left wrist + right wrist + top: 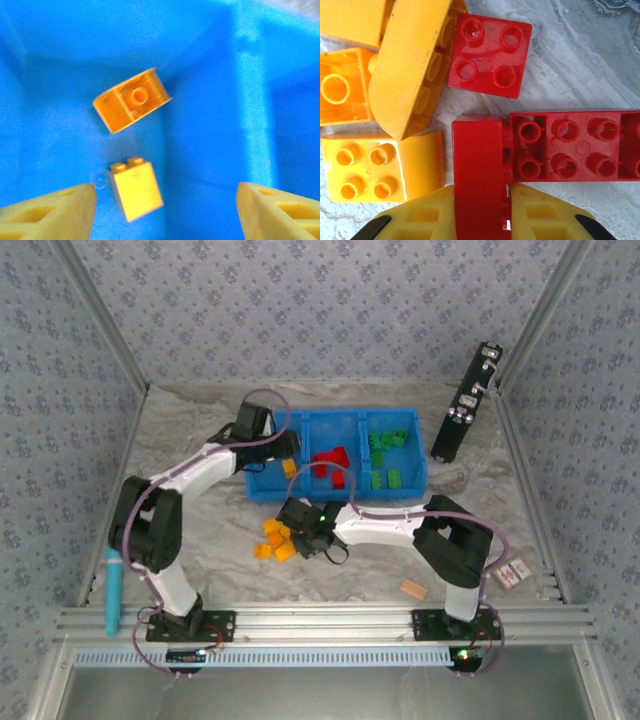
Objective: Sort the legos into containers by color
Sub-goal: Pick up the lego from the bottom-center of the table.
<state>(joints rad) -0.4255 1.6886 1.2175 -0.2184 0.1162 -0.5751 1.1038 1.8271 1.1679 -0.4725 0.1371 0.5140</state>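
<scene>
The blue tray (pixel 310 490) has three compartments: an orange lego (pixel 290 468) in the left one, red legos (pixel 330 462) in the middle, green legos (pixel 388 455) in the right. My left gripper (pixel 268 436) hangs open over the left compartment; in its wrist view two orange legos (pixel 132 100) (pixel 135 190) lie on the blue floor (pixel 210 125) below the spread fingers (pixel 47 212). My right gripper (pixel 305 530) is down at the loose orange pile (pixel 275 539). It is shut on a red lego (pixel 477 165) that abuts a long red lego (pixel 575 145).
A square red lego (pixel 489 55) and several orange legos (pixel 407 65) crowd the right gripper. A black oblong device (pixel 466 403) leans at the back right. A tan block (pixel 412 589) and a small card (pixel 510 573) lie front right, a teal cylinder (pixel 113 590) front left.
</scene>
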